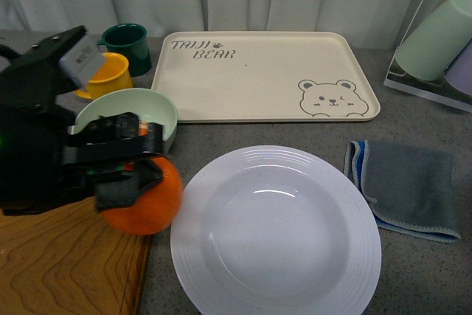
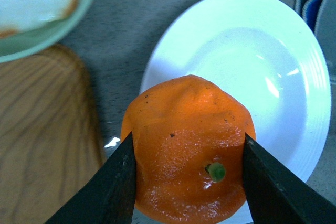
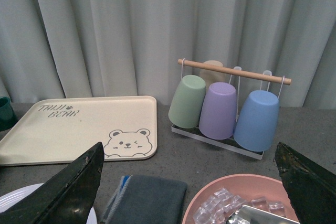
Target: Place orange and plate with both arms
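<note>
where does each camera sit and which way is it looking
Front view: on the robot's body, looking forward and down at the plate and bear tray; left tool, shut on the orange, at left.
Left wrist view: on the left wrist, looking down past the tool's fingers at the orange, the plate beyond it.
Right wrist view: on the right wrist, facing the curtain and cup rack; the right tool, open, frames the picture.
Front and left wrist share orange, plate, wooden board.

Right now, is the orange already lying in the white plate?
No, the left gripper holds the orange clamped, and the plate lies empty.
</note>
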